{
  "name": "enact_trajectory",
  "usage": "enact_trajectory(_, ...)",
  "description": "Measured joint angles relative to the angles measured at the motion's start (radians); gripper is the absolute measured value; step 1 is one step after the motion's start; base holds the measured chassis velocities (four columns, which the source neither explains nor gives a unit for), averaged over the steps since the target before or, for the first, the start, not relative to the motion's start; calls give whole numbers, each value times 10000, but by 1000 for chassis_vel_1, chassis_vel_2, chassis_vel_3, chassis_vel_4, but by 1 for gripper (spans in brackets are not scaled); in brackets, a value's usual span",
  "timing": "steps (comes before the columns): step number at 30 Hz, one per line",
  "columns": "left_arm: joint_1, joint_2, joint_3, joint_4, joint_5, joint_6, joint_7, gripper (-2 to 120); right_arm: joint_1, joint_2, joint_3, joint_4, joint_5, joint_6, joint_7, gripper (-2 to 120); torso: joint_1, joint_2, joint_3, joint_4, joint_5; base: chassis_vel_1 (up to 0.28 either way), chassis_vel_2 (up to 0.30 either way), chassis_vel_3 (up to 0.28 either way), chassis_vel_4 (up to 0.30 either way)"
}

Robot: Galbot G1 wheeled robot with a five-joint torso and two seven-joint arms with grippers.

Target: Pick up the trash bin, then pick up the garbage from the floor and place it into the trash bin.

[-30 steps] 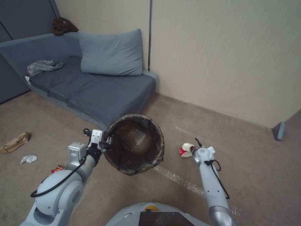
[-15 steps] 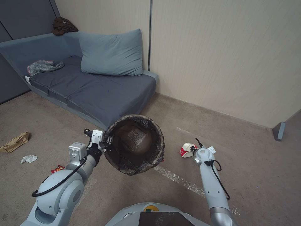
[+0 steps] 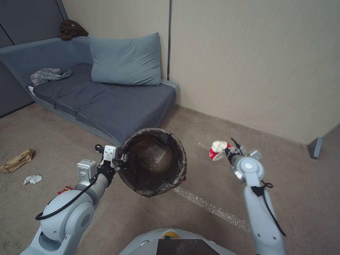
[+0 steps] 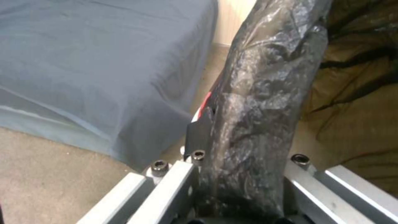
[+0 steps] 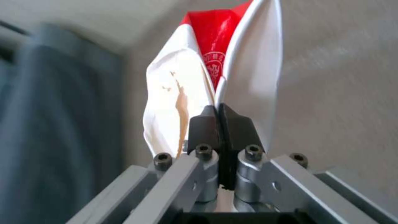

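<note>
The bin is held off the floor by the left gripper, whose jaws are clamped on the lined rim, mouth tilted towards the robot. A crushed red-and-white cup is pinched at its edge by the right gripper, clear of the carpet and to the bin's right. For a clean drop, the cup is best carried over the open mouth before release, since the thin pinch could slip. A paper bag and tissue lie at far left.

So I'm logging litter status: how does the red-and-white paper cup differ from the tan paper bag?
The red-and-white paper cup is crushed and held off the floor by the right gripper; the tan paper bag lies flat on the carpet, untouched. The cup is beside the trash bin; the bag lies far to its left. Neither is binned.
</note>
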Motion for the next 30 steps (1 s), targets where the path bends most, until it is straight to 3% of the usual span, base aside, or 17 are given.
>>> enact_trajectory(5,-72,14,101,162,-132,3,5,0,-324,-866,-147,2285,1114,-457,445,0,0,0,0,0,2,0,0,0,0)
enact_trajectory(6,-72,14,101,162,-132,3,5,0,-324,-866,-147,2285,1114,-457,445,0,0,0,0,0,2,0,0,0,0)
enact_trajectory(9,-105,7,165,416,-147,6,16,0,-499,-2546,-303,3872,2193,-841,373,0,0,0,0,-1,4,0,0,0,0)
enact_trajectory(10,-105,7,165,416,-147,6,16,0,-499,-2546,-303,3872,2193,-841,373,0,0,0,0,-1,4,0,0,0,0)
enact_trajectory(12,-116,-37,219,547,-108,9,41,0,-383,-3834,-334,4687,3169,-1050,223,0,0,0,0,-2,8,0,0,0,0)
enact_trajectory(13,-116,-37,219,547,-108,9,41,0,-383,-3834,-334,4687,3169,-1050,223,0,0,0,0,-2,8,0,0,0,0)
enact_trajectory(15,-146,-109,274,680,-32,10,74,0,-108,-4910,-229,5434,4217,-1251,-49,0,0,0,1,0,5,0,0,0,0)
enact_trajectory(16,-146,-109,274,680,-32,10,74,0,-108,-4910,-229,5434,4217,-1251,-49,0,0,0,1,0,5,0,0,0,0)
enact_trajectory(19,-200,-186,309,845,54,13,103,0,351,-6560,-106,6190,5190,-1487,-1109,0,0,0,1,-1,6,0,0,0,0)
enact_trajectory(20,-200,-186,309,845,54,13,103,0,351,-6560,-106,6190,5190,-1487,-1109,0,0,0,1,-1,6,0,0,0,0)
enact_trajectory(22,-223,-214,330,937,98,14,129,0,750,-7721,-337,6307,5490,-1644,-1966,0,0,0,1,0,4,0,0,0,0)
enact_trajectory(23,-223,-214,330,937,98,14,129,0,750,-7721,-337,6307,5490,-1644,-1966,0,0,0,1,0,4,0,0,0,0)
enact_trajectory(25,-235,-259,332,974,117,15,158,0,1766,-8774,-1748,6289,5430,-1673,-2780,0,0,0,1,-1,6,0,0,0,0)
enact_trajectory(26,-235,-259,332,974,117,15,158,0,1766,-8774,-1748,6289,5430,-1673,-2780,0,0,0,1,-1,6,0,0,0,0)
enact_trajectory(28,-236,-281,301,987,117,15,172,0,3070,-8984,-3557,6024,5282,-1691,-2970,0,0,0,1,-3,4,0,0,0,0)
enact_trajectory(29,-236,-281,301,987,117,15,172,0,3070,-8984,-3557,6024,5282,-1691,-2970,0,0,0,1,-3,4,0,0,0,0)
enact_trajectory(30,-233,-283,261,996,122,16,180,0,4289,-8859,-4995,5784,5217,-1721,-2984,0,0,0,1,2,9,0,0,0,0)
